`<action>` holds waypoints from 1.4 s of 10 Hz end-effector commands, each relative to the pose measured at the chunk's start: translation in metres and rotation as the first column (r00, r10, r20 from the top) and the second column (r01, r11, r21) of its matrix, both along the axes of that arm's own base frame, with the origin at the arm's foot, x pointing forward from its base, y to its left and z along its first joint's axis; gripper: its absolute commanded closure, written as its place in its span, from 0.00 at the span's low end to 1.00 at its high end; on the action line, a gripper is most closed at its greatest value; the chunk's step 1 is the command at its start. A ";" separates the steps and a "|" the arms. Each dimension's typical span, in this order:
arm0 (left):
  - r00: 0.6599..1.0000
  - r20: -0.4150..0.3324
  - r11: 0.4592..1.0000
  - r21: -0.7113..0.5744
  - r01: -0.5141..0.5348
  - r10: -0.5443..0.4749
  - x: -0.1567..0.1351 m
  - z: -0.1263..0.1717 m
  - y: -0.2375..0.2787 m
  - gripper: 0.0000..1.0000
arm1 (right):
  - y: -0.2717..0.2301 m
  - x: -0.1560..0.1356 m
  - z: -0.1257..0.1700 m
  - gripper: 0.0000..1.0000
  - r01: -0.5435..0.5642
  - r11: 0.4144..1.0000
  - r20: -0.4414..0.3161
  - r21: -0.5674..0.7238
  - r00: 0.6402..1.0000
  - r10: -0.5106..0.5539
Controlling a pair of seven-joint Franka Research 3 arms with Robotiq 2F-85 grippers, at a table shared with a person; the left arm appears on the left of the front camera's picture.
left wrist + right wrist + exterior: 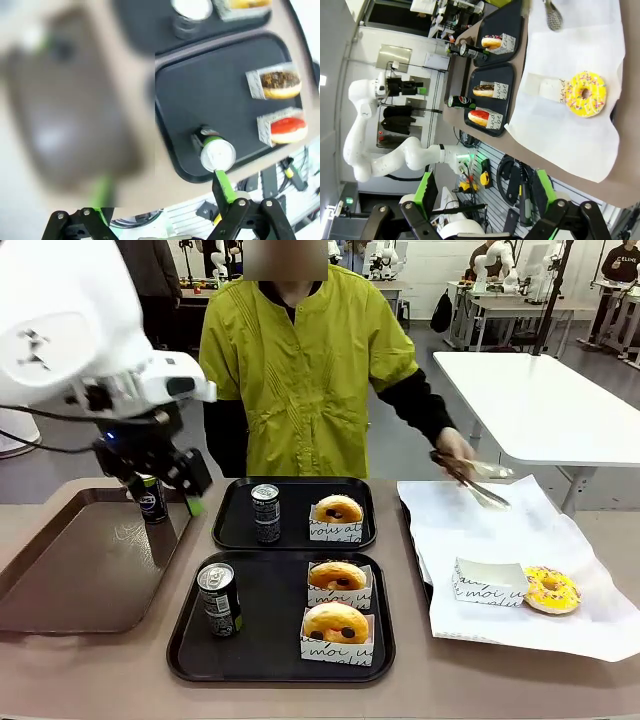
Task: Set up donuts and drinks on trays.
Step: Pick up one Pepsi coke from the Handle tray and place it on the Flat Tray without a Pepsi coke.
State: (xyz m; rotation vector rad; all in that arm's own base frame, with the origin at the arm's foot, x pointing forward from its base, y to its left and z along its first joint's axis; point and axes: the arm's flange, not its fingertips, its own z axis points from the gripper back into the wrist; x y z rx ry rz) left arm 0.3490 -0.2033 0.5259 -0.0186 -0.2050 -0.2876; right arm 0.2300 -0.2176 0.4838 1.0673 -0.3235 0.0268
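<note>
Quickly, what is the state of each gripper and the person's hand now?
Left gripper: open, holding nothing.
Right gripper: open, holding nothing.
Person's hand: holding tongs.

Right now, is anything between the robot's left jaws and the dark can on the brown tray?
Nothing visible: the open left gripper hangs higher than the small dark drink can on the large brown plastic tray.

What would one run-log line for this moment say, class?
left claw: open, over brown tray | right claw: open, empty | near black tray: can, two donuts | far black tray: can, one donut | person's hand: tongs
</note>
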 end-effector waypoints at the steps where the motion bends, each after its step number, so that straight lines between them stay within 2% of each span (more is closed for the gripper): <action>1: 0.994 0.012 0.994 -0.011 -0.112 0.112 0.036 0.004 0.033 0.00 | 0.001 0.000 0.000 0.00 0.000 1.000 0.010 0.009 1.000 0.000; 4: 0.976 -0.061 0.978 -0.026 -0.209 0.207 0.076 0.006 0.115 0.00 | 0.001 0.000 0.000 0.00 0.000 1.000 0.010 0.009 1.000 0.000; 6: 0.960 -0.123 0.966 -0.025 -0.258 0.253 0.085 0.002 0.160 0.00 | 0.001 0.000 0.000 0.00 0.000 1.000 0.010 0.009 1.000 0.000; 8: 0.952 -0.169 0.965 -0.015 -0.263 0.256 0.076 0.001 0.188 0.00 | 0.001 0.000 0.000 0.00 0.000 1.000 0.010 0.009 1.000 0.000; 9: 0.956 -0.117 0.961 -0.037 -0.275 0.269 0.083 -0.007 0.172 0.00 | 0.001 0.000 0.000 0.00 0.000 1.000 0.010 0.009 1.000 0.000; 14: 0.956 -0.117 0.961 -0.037 -0.275 0.269 0.083 -0.007 0.172 0.00 | 0.001 0.000 0.000 0.00 0.000 1.000 0.010 0.009 1.000 0.000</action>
